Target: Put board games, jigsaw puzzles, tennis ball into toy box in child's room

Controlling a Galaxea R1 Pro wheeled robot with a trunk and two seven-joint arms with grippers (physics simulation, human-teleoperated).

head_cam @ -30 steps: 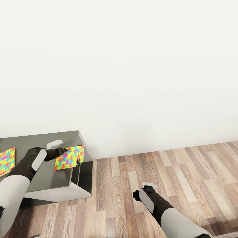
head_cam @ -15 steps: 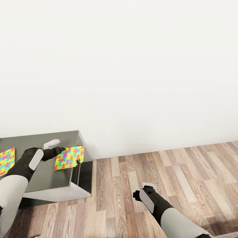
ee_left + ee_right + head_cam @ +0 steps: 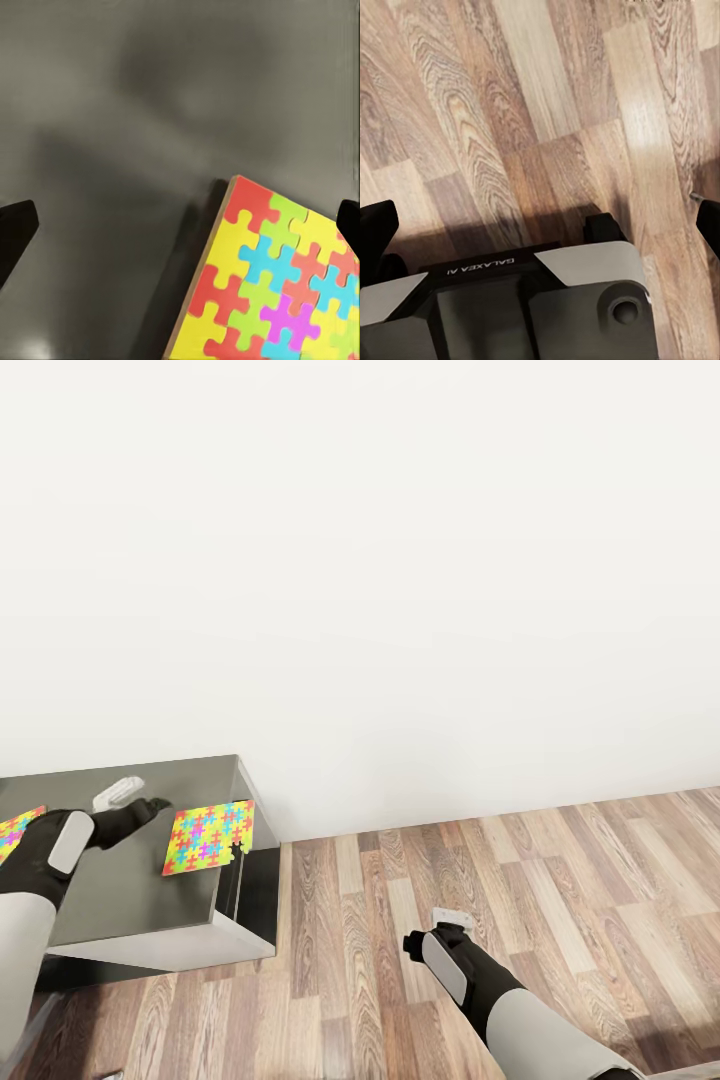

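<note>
One jigsaw puzzle (image 3: 208, 837) lies flat near the right end of the dark grey table (image 3: 140, 905). In the left wrist view the same jigsaw puzzle (image 3: 277, 281) shows its bright interlocking pieces. A second jigsaw puzzle (image 3: 18, 828) peeks in at the picture's left edge, partly behind my left arm. My left gripper (image 3: 155, 804) hovers over the tabletop just left of the first puzzle, apart from it. Its fingertips (image 3: 16, 231) stand wide open with nothing between them. My right gripper (image 3: 415, 945) hangs open over the wood floor (image 3: 547, 112). The toy box, board games and tennis ball are out of view.
A plain white wall (image 3: 400, 560) runs behind the table. The wood-plank floor (image 3: 520, 890) stretches right of the table. The table's right edge (image 3: 245, 860) drops off just past the puzzle. My own base (image 3: 525, 307) shows beneath the right gripper.
My left gripper has drawn back to the left, away from the puzzle's edge where it was a second ago. The puzzle stays put. The right arm is still.
</note>
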